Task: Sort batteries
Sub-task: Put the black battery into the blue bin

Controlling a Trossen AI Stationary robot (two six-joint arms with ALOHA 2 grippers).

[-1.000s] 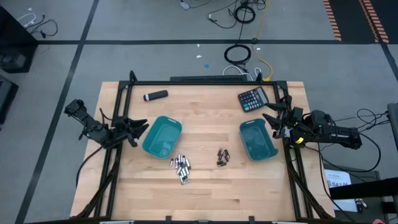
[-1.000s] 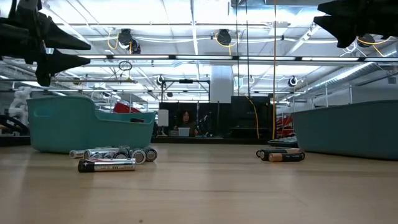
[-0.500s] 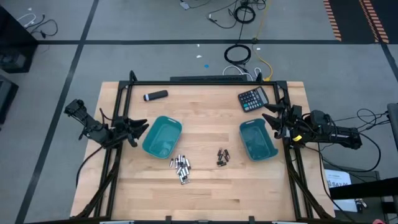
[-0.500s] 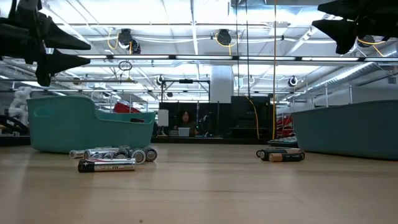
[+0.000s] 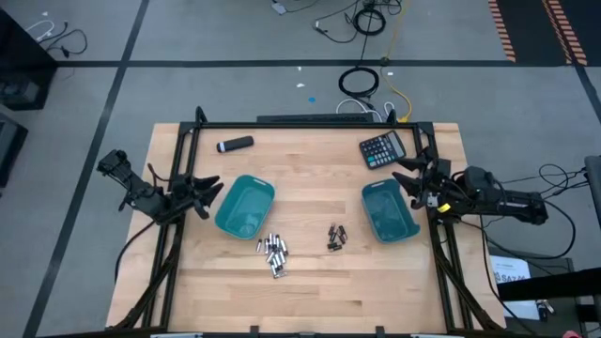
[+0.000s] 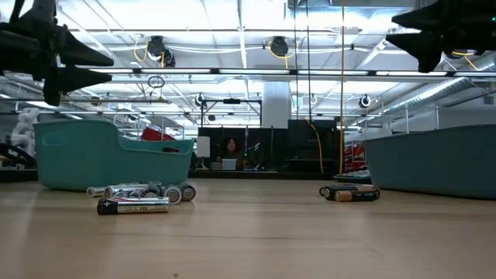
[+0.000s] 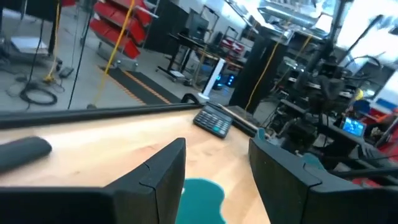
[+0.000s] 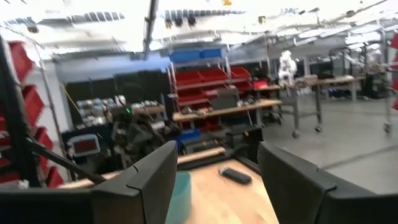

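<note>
The silvery-white batteries lie in a small heap on the table's near middle, also seen in the low view. The thinner dark batteries lie to their right. My left gripper hovers open above the table's left edge, beside the left teal bin. My right gripper hovers open at the right edge, by the far end of the right teal bin. Both wrist views show open fingers with nothing between them: left, right.
A black marker-like cylinder lies at the far left of the table. A calculator sits at the far right. Bare wood lies between the bins and along the near edge. A black frame borders the table.
My right gripper has edged a little toward the table's left, closer over the far end of the right bin. It has stayed open. The batteries and bins have not moved.
</note>
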